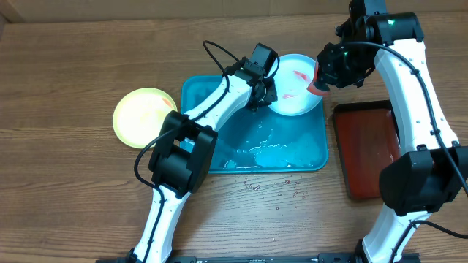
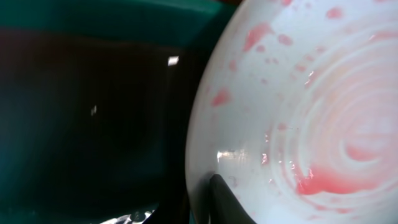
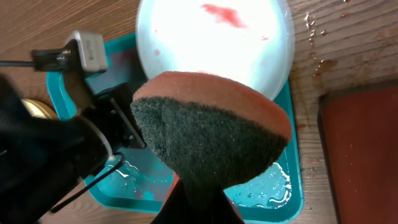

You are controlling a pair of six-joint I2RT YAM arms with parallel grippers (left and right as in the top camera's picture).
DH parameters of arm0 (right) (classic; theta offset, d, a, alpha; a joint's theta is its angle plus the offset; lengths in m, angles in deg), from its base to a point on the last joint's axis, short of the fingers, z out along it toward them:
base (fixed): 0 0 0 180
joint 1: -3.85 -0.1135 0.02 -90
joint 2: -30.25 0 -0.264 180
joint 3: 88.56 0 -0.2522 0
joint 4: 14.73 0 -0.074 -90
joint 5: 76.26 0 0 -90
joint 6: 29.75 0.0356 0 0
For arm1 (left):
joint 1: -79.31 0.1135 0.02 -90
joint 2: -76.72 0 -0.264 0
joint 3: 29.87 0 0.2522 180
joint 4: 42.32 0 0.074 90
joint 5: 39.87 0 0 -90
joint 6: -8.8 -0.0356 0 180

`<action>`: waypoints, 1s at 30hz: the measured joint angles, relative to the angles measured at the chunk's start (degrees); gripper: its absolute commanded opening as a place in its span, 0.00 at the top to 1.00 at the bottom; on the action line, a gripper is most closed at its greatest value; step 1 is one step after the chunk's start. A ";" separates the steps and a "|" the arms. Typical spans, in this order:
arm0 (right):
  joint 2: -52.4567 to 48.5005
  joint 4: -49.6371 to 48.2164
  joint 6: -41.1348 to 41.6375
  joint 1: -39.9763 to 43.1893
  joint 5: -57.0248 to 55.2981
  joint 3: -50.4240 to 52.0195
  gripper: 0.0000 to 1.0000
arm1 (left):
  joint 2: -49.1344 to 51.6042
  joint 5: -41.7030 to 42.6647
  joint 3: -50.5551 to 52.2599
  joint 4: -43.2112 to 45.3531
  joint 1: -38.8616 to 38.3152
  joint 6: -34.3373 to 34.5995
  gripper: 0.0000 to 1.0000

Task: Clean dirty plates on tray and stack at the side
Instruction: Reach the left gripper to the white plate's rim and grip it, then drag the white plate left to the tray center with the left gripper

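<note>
A light-blue-rimmed plate (image 1: pixel 296 91) with red smears stands tilted over the far right corner of the teal tray (image 1: pixel 212 109). My left gripper (image 1: pixel 262 93) is shut on its left rim. In the left wrist view one dark finger (image 2: pixel 227 202) lies on the plate's smeared white face (image 2: pixel 298 112). My right gripper (image 1: pixel 325 73) is shut on a sponge (image 1: pixel 316 86) at the plate's right edge. In the right wrist view the sponge (image 3: pixel 211 134) shows its dark green scouring side just in front of the plate (image 3: pixel 214 37). A yellow-green plate (image 1: pixel 142 117) lies on the table left of the tray.
Water pools in the tray's near half (image 1: pixel 274 152) and drops lie on the wood in front of it (image 1: pixel 270 188). A dark red-brown tray (image 1: pixel 369 150) sits to the right, under the right arm. The left arm stretches across the tray's left side.
</note>
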 measured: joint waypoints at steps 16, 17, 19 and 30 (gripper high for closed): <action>0.00 -0.63 -1.05 -0.44 -0.11 0.17 0.96 | 0.07 3.85 -7.39 -24.44 7.08 -15.52 0.96; 0.00 -0.98 -1.07 -0.83 -0.17 0.39 0.96 | 0.04 4.24 -8.37 -27.50 8.48 -17.99 0.96; -0.04 -1.44 -1.16 -1.97 -0.17 1.03 0.96 | 0.04 4.48 -9.44 -31.87 10.80 -22.49 0.96; -2.34 -10.56 -2.14 -13.44 -0.13 10.32 0.96 | 0.04 3.98 -9.49 -37.31 14.60 -31.43 0.95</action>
